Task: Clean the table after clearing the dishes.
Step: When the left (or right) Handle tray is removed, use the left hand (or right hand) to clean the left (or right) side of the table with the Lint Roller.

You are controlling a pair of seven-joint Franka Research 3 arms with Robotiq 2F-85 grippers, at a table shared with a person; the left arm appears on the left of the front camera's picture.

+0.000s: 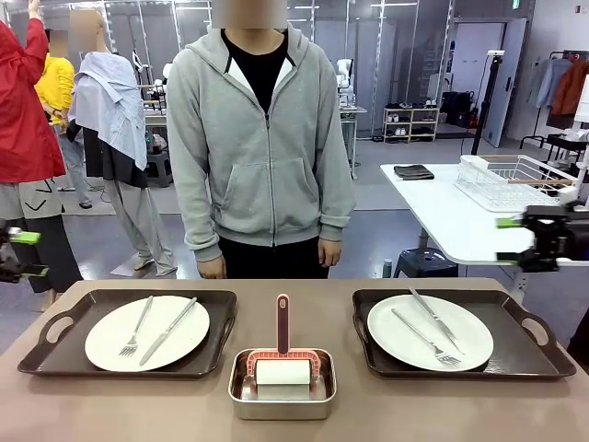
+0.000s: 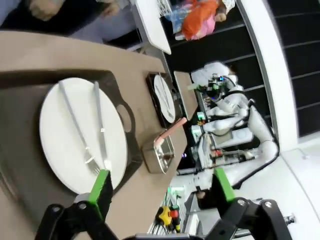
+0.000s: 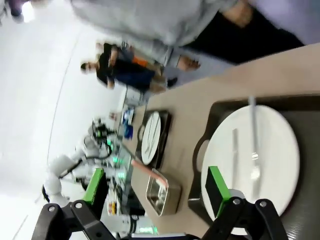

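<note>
Left claw (image 2: 161, 182), right claw (image 3: 155, 186) spread; dishes (image 1: 106, 345) on table (image 1: 120, 405).

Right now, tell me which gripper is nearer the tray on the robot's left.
Left. The left gripper hangs open just off the outer end of that tray; the right gripper hangs open at the opposite side, beyond the other tray.

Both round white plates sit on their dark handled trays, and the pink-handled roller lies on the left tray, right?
No. The pink-handled roller rests in the small steel pan between the left dark tray and the right dark tray, per the front view.
</note>
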